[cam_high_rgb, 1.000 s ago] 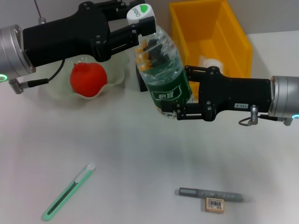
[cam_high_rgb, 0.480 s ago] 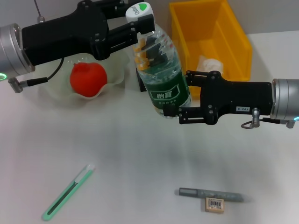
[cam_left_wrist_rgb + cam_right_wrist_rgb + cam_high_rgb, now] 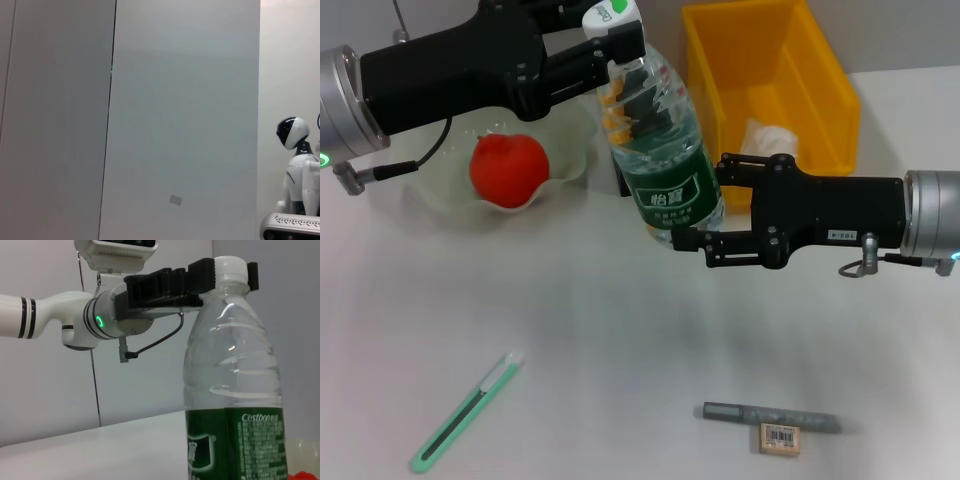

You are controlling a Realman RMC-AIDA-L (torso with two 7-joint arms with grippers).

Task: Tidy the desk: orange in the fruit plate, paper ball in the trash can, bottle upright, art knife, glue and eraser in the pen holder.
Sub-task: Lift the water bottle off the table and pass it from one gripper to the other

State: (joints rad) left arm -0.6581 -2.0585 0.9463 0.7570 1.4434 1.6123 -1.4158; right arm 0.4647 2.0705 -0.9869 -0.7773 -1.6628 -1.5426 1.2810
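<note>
The white counter carries everything but the bottle. At its far side stands the yellow trash can, with a white paper ball lying inside. Left of it, the pale fruit plate with a wavy rim holds the orange, which looks reddish here. Between plate and can, the clear bottle with a green label and white cap is held nearly upright, tilted a little, its base above the counter. The left gripper reaches in from the left, its fingers closed on the bottle's cap; the right wrist view shows the dark fingers clamped on either side of the cap. The right gripper comes in from the right, its fingers closed around the bottle's lower body by the label. A dark pen holder is mostly hidden behind the bottle. Near the front, the green art knife lies at the left, well apart from the grey glue stick at the right, with the small eraser just beside it
</note>
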